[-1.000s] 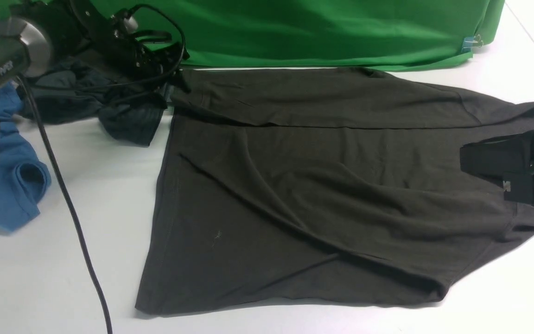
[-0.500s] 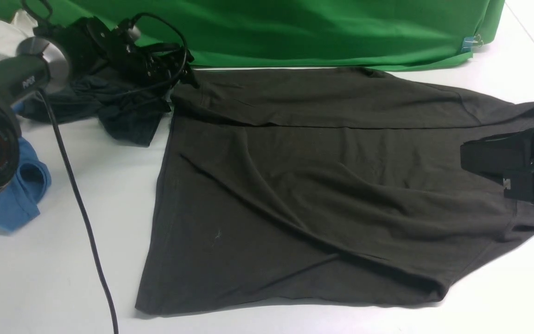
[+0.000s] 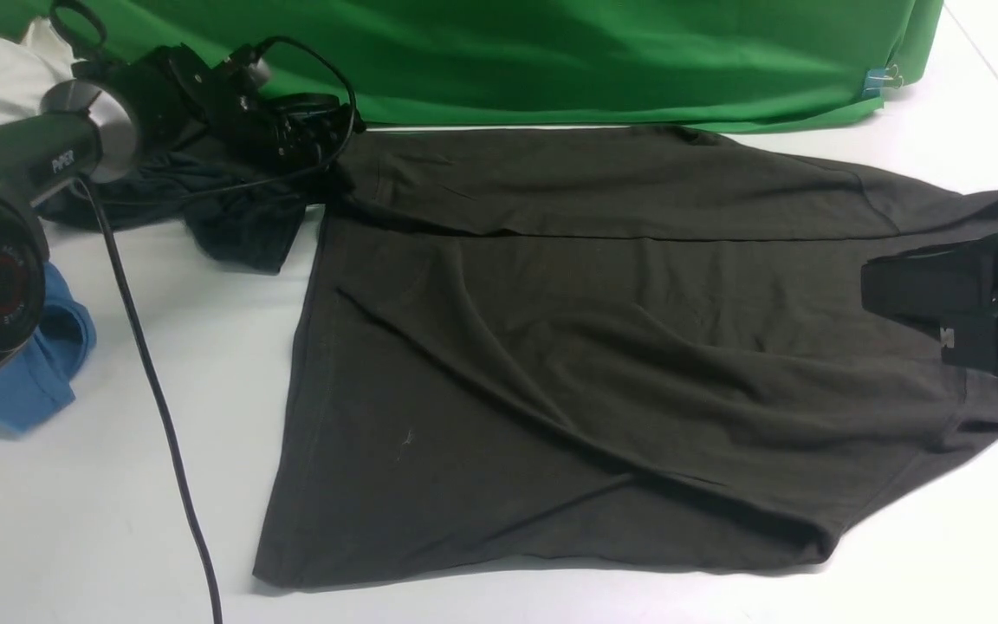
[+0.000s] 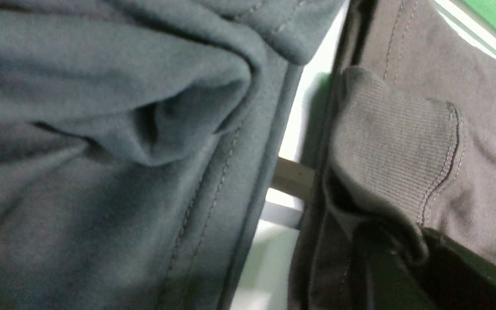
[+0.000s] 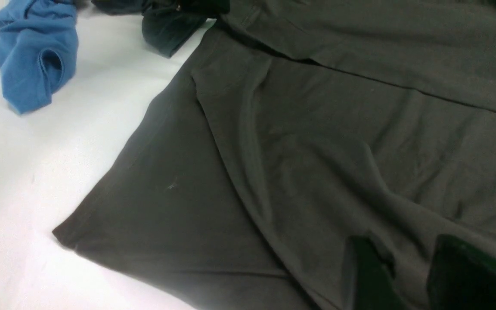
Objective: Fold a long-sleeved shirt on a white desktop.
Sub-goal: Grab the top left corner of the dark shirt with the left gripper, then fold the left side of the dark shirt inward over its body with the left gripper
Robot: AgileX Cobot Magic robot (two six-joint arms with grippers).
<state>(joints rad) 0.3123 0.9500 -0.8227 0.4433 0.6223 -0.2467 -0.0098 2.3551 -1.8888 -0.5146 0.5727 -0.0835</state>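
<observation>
The long-sleeved shirt (image 3: 603, 347) lies spread and creased across the middle of the matte white desktop (image 3: 74, 520), hem toward 9 o'clock. At its 10 o'clock corner the left gripper (image 3: 330, 160) pinches the ribbed cuff (image 4: 394, 142). At 3 o'clock the right gripper (image 3: 880, 290) hovers above the shirt, jaws part open and empty. A green cloth (image 3: 594, 61) drapes the 12 o'clock edge. A grey-teal garment (image 3: 239, 225) lies at 10 o'clock and a blue garment (image 3: 40, 364) at 9.

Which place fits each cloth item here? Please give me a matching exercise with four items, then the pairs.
1 long-sleeved shirt
2 blue garment
3 green cloth
4 dark grey-teal garment

A along the far side
B bunched at the shirt's far left corner
C spread over the white desktop, middle
D crumpled at the left, nearer the robot

Pairs: 1-C, 2-D, 3-A, 4-B
</observation>
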